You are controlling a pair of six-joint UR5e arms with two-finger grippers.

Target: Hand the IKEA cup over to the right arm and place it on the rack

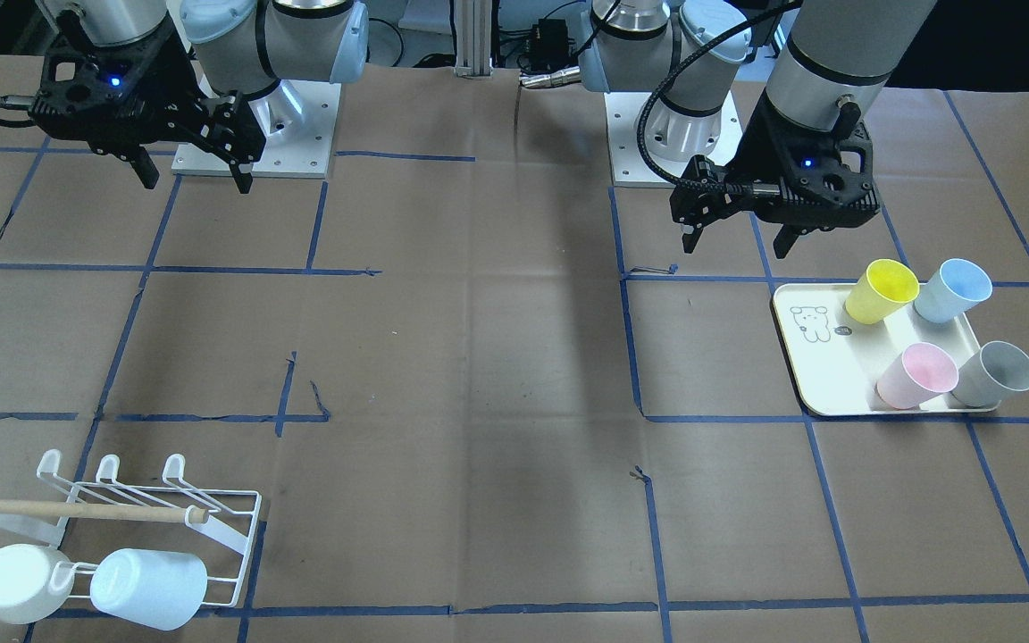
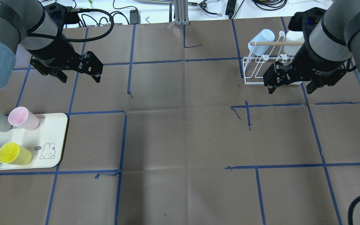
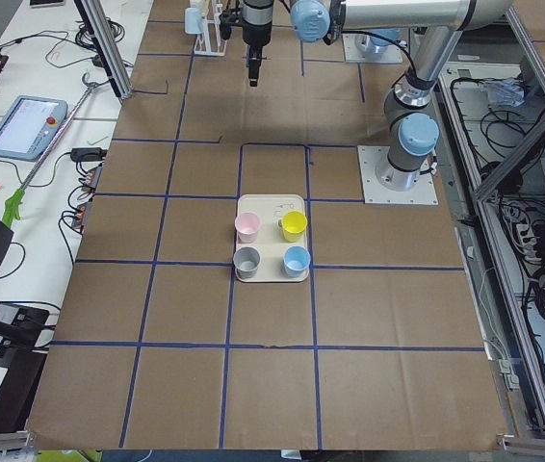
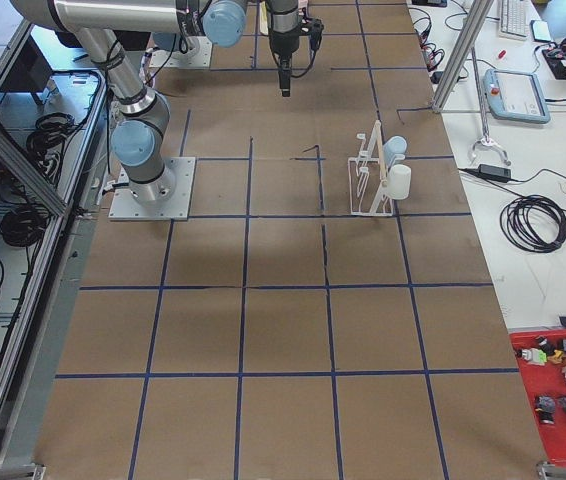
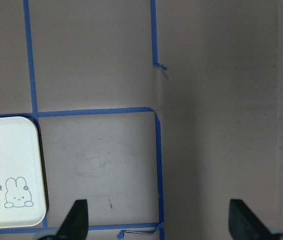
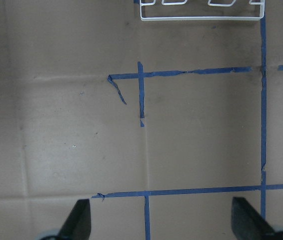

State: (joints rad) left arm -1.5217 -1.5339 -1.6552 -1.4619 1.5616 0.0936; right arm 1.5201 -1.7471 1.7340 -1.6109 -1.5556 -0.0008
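White rack (image 2: 259,65) upper right, just beyond right gripper (image 2: 291,90); cups (image 2: 23,118) on tray (image 2: 55,131) lower left, below left gripper (image 2: 80,79); both spread, empty.

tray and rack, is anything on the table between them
Nothing stands there. In the overhead view the stretch from the tray to the rack is bare brown paper crossed only by blue tape lines.
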